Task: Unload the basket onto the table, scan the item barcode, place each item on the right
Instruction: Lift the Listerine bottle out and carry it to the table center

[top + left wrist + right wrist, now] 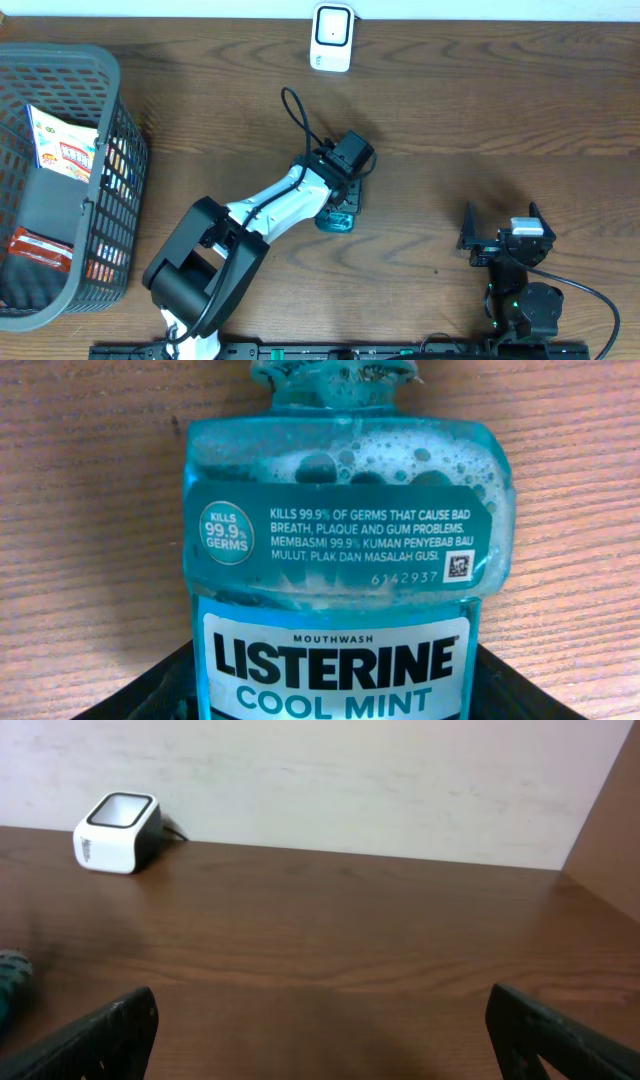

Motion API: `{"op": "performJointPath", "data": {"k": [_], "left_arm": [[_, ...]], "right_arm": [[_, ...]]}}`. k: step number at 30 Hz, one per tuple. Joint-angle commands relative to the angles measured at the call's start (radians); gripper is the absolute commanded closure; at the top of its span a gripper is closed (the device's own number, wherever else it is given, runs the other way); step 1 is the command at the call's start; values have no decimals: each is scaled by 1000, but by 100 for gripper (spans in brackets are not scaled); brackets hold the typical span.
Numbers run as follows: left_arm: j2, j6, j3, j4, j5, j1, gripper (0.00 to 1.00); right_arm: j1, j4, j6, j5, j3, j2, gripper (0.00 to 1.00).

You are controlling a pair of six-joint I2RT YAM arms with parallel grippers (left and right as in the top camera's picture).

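A teal Listerine mouthwash bottle (335, 560) lies label-up on the wooden table, its cap end pointing away from the left wrist camera. A small square code shows at the right of its upper label. My left gripper (335, 695) has a black finger pressed against each side of the bottle's body, shut on it. From overhead the bottle (336, 222) peeks out under the left gripper (340, 205) at the table's middle. The white barcode scanner (332, 38) stands at the far edge, also seen as the scanner (117, 832). My right gripper (505, 237) rests open near the front right, holding nothing.
A dark plastic basket (118, 120) with several packets inside stands at the left edge. A cable (297, 115) loops off the left arm towards the scanner. A light wall (350, 780) runs behind the table's far edge.
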Motion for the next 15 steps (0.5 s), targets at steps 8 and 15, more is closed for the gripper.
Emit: {"op": "performJointPath", "data": {"k": [8,15], "left_arm": [[23,-1,-71,10,-18,-2,21],[13,0,-69,8,-19,-2,2]], "right_arm": [[2,-3,-12,-2,-1,-5,1],[2,-3,-12,-2,-1,-5,1]]}}
